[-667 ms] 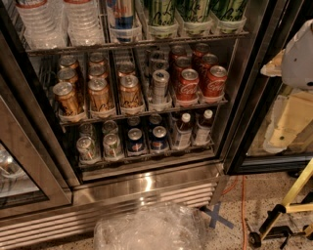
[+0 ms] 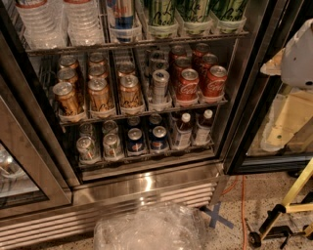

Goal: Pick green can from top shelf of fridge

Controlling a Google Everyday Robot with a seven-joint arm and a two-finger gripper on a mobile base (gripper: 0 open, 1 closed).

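Three green cans stand side by side in clear trays at the right of the top shelf; only their lower parts show. The fridge stands open in front of me, with its stainless base and slatted vent below. A white rounded part of my arm with the gripper hangs at the right edge, outside the fridge, to the right of the green cans and a little lower.
The top shelf also holds water bottles and a blue-and-silver can. Gold cans and red cola cans fill the middle shelf. A black door frame separates gripper and cans. A plastic bag and a yellow stand are on the floor.
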